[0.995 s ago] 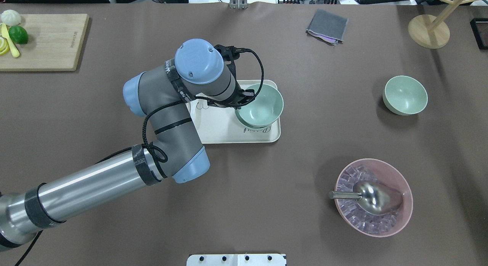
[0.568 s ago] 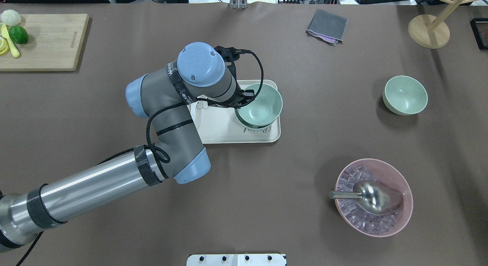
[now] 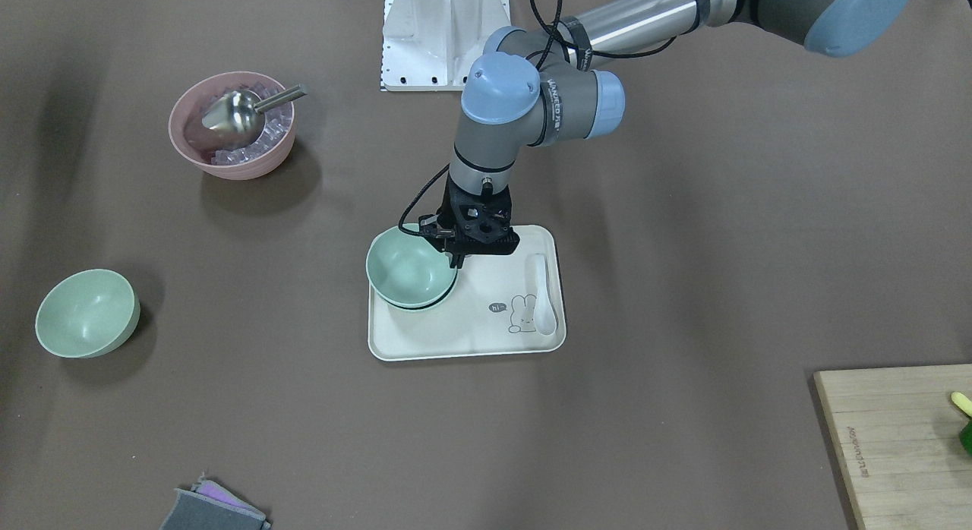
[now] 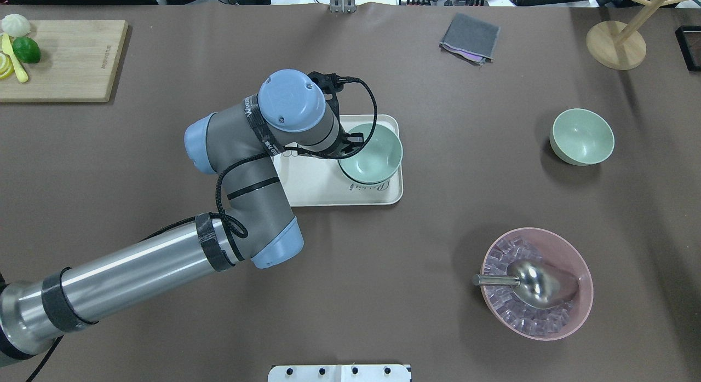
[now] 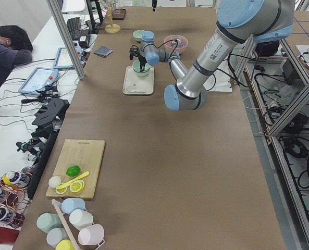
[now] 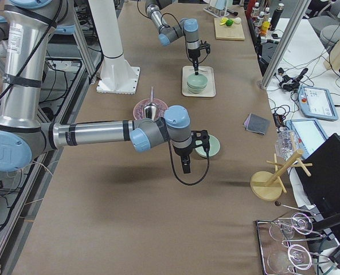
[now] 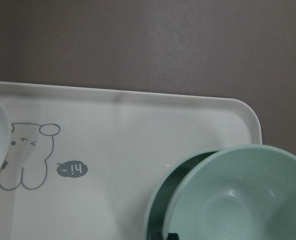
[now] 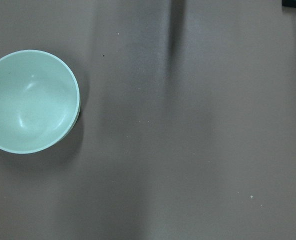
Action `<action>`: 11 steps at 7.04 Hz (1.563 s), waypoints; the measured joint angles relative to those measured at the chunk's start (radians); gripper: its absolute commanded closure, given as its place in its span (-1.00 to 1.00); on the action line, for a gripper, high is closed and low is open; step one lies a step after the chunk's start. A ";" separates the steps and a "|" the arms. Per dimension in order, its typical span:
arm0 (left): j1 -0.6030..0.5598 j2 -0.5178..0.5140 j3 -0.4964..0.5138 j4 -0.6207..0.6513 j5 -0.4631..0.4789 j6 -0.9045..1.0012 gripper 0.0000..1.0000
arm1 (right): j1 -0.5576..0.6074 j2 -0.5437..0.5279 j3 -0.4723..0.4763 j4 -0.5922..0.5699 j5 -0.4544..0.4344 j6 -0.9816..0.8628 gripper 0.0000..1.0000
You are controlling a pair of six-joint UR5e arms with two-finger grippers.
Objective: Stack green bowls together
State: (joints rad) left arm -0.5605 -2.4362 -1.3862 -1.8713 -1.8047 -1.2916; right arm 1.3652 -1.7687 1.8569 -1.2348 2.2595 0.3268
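Your brown table [image 4: 438, 234] carried everything. The left arm [image 4: 241, 174] reached across it to the cream tray [image 3: 456, 336] near the middle, with its wrist pointing down. The right arm [image 6: 95, 133] showed only in the side camera, stretched low over the table's other end. Towards the robot's right side you had the pink bowl [image 3: 250, 165] of ice with a metal scoop [image 3: 228, 114] in it.

On the tray, the upper green bowl [image 4: 372, 155] sat inside the lower green bowl [image 7: 155, 215]. It was off-centre, so a crescent of the lower one's inside showed on one side. The third green bowl [image 4: 581, 137] stood alone and upright on the bare table, well apart from the tray.

The left hand [image 3: 455, 258] was closed narrowly on the rim of the upper green bowl, on the side facing the tray's middle, with its fingers pointing down. You could not tell whether the right hand [image 6: 185, 166] was open or closed. It hung near the third green bowl without touching it. A white spoon [image 3: 544, 294] lay along the tray's edge opposite the bowls.
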 measured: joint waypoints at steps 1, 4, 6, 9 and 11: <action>0.003 0.000 0.000 0.000 0.003 0.000 1.00 | 0.000 0.000 0.000 0.000 0.000 0.000 -1.00; 0.011 0.002 0.003 -0.015 0.006 0.000 1.00 | 0.000 0.000 0.001 0.000 0.000 0.000 -1.00; 0.012 0.003 0.009 -0.019 0.016 0.000 1.00 | 0.000 0.000 0.001 0.000 0.000 0.000 -1.00; 0.011 0.004 0.011 -0.021 0.019 0.001 -0.94 | 0.000 0.000 0.001 0.000 0.000 0.000 -1.00; 0.011 0.006 0.003 -0.021 0.019 0.010 -0.98 | 0.000 0.000 0.001 0.000 0.000 0.000 -1.00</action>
State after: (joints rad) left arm -0.5496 -2.4300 -1.3837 -1.8922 -1.7859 -1.2816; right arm 1.3652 -1.7687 1.8576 -1.2349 2.2596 0.3268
